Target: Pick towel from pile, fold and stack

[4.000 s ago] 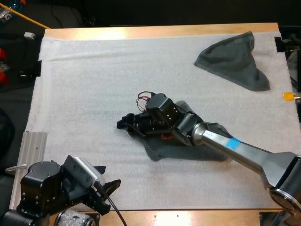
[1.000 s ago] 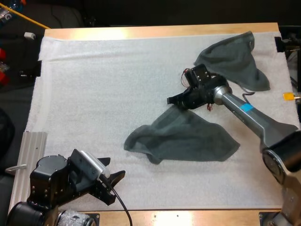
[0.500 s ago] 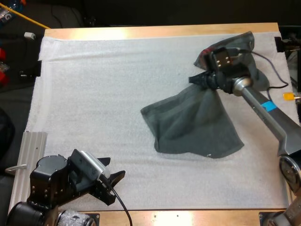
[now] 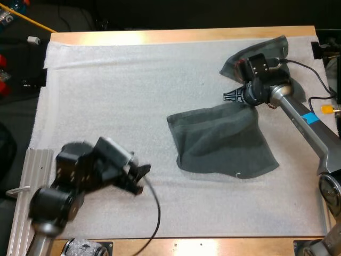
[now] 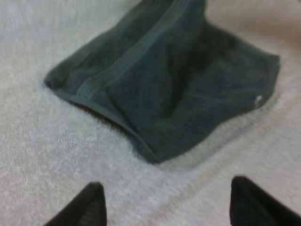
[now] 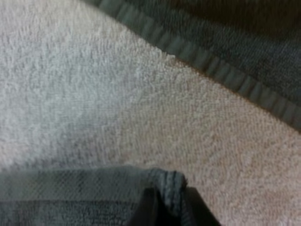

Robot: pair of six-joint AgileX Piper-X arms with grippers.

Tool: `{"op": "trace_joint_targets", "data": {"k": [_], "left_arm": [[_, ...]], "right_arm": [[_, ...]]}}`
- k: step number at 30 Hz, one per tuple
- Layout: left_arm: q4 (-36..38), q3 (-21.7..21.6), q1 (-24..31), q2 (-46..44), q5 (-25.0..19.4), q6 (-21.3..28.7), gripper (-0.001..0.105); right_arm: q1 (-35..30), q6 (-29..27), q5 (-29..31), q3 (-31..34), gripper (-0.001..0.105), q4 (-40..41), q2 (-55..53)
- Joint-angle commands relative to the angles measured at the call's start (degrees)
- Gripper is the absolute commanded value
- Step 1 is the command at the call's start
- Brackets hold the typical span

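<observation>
High view: the towel (image 4: pixel 221 141) lay spread on the mat (image 4: pixel 106 80) toward its right edge. The towel's far corner was drawn up to the right pincer (image 4: pixel 234 96), which was closed on that corner. To my eye the corner was held that way so the cloth could be pulled flat for folding. Just beyond it, at the mat's far right corner, a second towel (image 4: pixel 274 50) lay crumpled, which I took for the pile. The left pincer (image 4: pixel 139 178) hung over the mat toward its near edge, left of the towel, fingers apart and holding nothing. It looked placed to reach for the towel's near left corner.

Left wrist view: the towel (image 5: pixel 169 89) lay ahead, rumpled, with a ridge running up its middle. The left pincer (image 5: pixel 164 183) stood wide open over bare mat, its fingers (image 5: pixel 82 212) clear of the cloth.

Right wrist view: the right pincer (image 6: pixel 170 194) was clamped on the hem of the towel (image 6: pixel 70 195), pinching a small bunched corner from both sides. The second towel (image 6: pixel 225 47) ran its hem across just beyond, with a strip of bare mat between the two cloths.
</observation>
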Motion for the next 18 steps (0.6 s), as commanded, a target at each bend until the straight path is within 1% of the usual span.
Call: {"op": "trace_joint_targets", "data": {"k": [1,4,9,12,18], "left_arm": [[-3.74,0.18,-0.36,3.3,-0.65,-0.84,0.056],[-9.6,0.18,-0.36,10.84,-0.54,-1.51,0.056],[-16.34,-0.2,-0.36,20.77,-0.54,-3.05,0.056],[-17.47,-1.97,-0.36,25.79,-0.54,-3.25,0.056],[-18.27,-8.17,-0.36,35.49,-0.54,-3.25,0.056]], "right_arm": [[-0.23,-1.04,-0.06,-0.4,0.0,1.02,-0.66],[-0.23,-1.97,-0.06,-0.4,0.0,1.24,-0.66],[-0.23,-2.44,-0.06,-0.4,0.0,1.24,-0.66],[-0.23,-2.56,-0.06,-0.4,0.0,1.24,-0.66],[-0.23,-2.56,-0.06,-0.4,0.0,1.24,-0.66]]}}
